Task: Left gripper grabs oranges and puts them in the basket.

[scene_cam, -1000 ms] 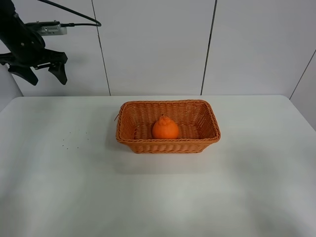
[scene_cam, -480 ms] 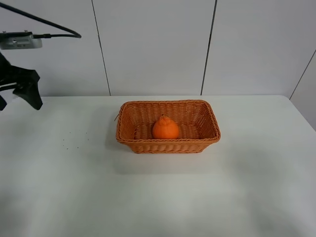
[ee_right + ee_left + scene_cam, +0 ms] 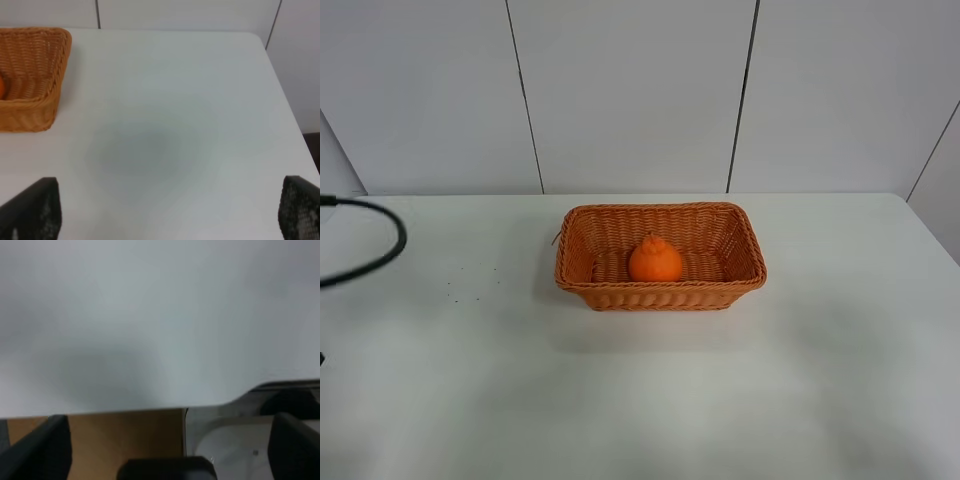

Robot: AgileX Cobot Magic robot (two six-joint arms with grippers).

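The orange sits upright inside the wicker basket, near the middle of its floor, knobby top up. The basket rests on the white table. A loop of black cable shows at the table's left edge. The left gripper hangs over the table edge, jaws apart and empty. The right gripper hovers beside the basket, jaws wide apart.

No readable text, labels, brands, numbers or signs in any view. Basket, orange, table, wall panels: all unmarked. Left wrist view blurred; nothing legible there.
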